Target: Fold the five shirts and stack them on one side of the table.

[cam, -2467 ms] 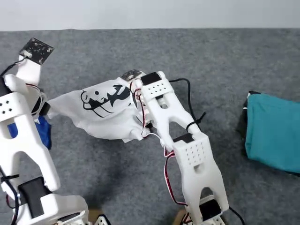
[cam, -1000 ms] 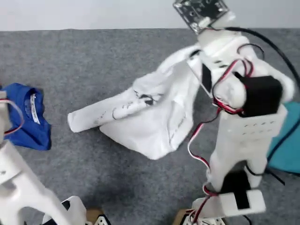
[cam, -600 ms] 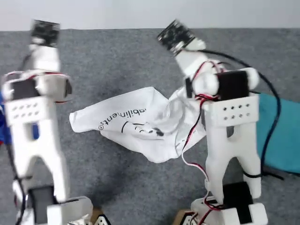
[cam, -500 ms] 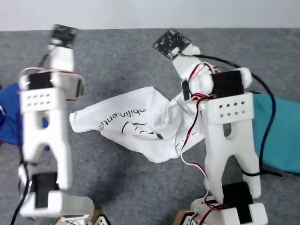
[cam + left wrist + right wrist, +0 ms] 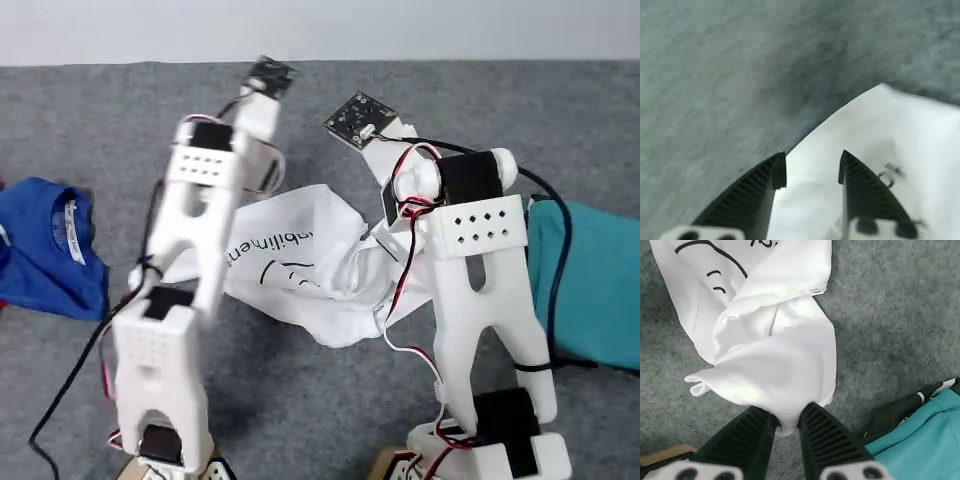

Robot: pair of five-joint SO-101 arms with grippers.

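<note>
A crumpled white shirt point(image 5: 300, 262) with black print lies mid-table. My right gripper point(image 5: 786, 421) is shut on a bunched fold of the white shirt point(image 5: 775, 355), at the side nearest the teal shirt. My left gripper point(image 5: 810, 162) hangs open just above the white shirt point(image 5: 890, 150), at its far edge where it meets the carpet, and nothing sits between its fingers. In the high view the left arm point(image 5: 205, 200) leans across the shirt's left part, while the right arm point(image 5: 470, 240) stands over its right part.
A blue shirt point(image 5: 45, 245) lies flat at the table's left edge. At the right edge lies a folded teal shirt point(image 5: 590, 285), with a dark garment point(image 5: 895, 415) under it. Grey carpet point(image 5: 130, 120) covers the table.
The left arm has swung from the far left in over the white shirt. The right arm came down from its raised hold and still grips the shirt.
</note>
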